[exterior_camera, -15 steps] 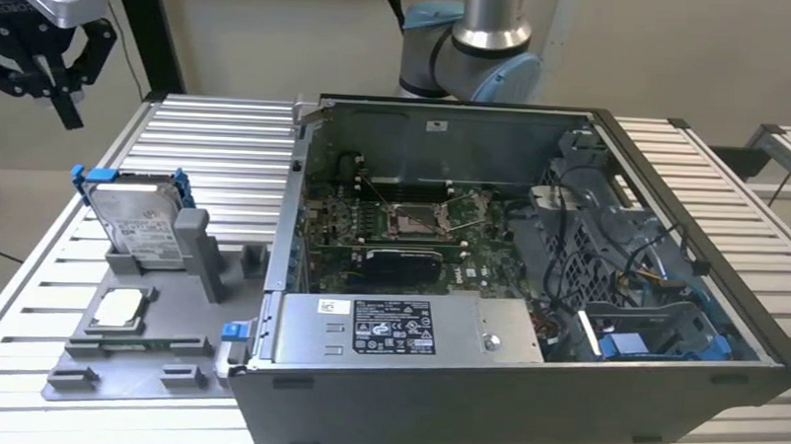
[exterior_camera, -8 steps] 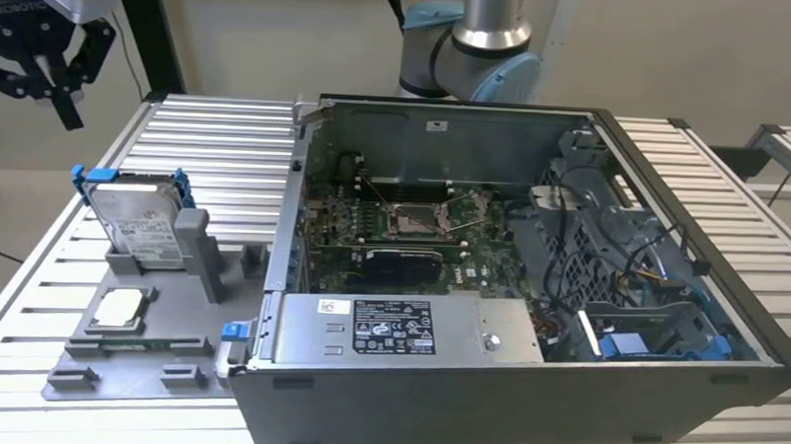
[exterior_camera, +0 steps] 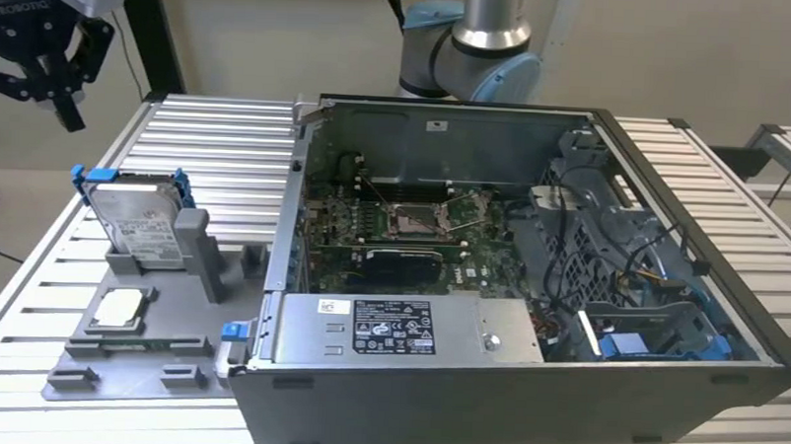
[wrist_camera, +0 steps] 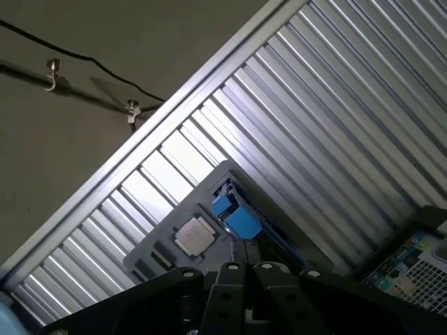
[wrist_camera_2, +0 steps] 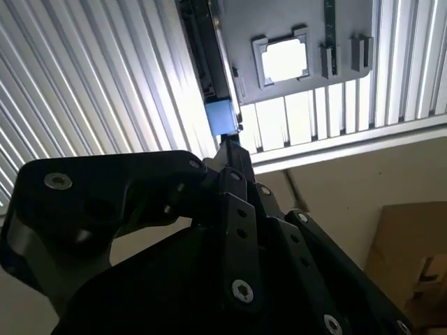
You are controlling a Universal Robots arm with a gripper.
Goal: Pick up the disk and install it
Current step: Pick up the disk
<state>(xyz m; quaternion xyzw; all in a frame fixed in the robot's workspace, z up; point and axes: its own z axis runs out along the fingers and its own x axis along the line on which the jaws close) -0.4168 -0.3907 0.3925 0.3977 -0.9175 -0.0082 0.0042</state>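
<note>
The disk (exterior_camera: 142, 220) stands upright in a grey holder (exterior_camera: 169, 303) on the slatted table at the exterior view's left. It is silver-grey with a white label and a bright blue frame. My black gripper (exterior_camera: 68, 112) hangs high above and behind it, well clear, with nothing in it. In both wrist views the fingertips (wrist_camera_2: 232, 155) (wrist_camera: 244, 252) meet, so the gripper is shut. From above, the disk's blue frame end (wrist_camera_2: 222, 115) (wrist_camera: 235, 217) appears just beyond those tips, far below.
An open computer case (exterior_camera: 525, 286) takes up the table's middle and the exterior view's right, with a motherboard, cables and a blue-trimmed bay (exterior_camera: 635, 339). A small square silver chip (exterior_camera: 119, 309) (wrist_camera_2: 285, 59) (wrist_camera: 194, 235) lies in the grey holder. The arm's base (exterior_camera: 475, 47) stands behind the case.
</note>
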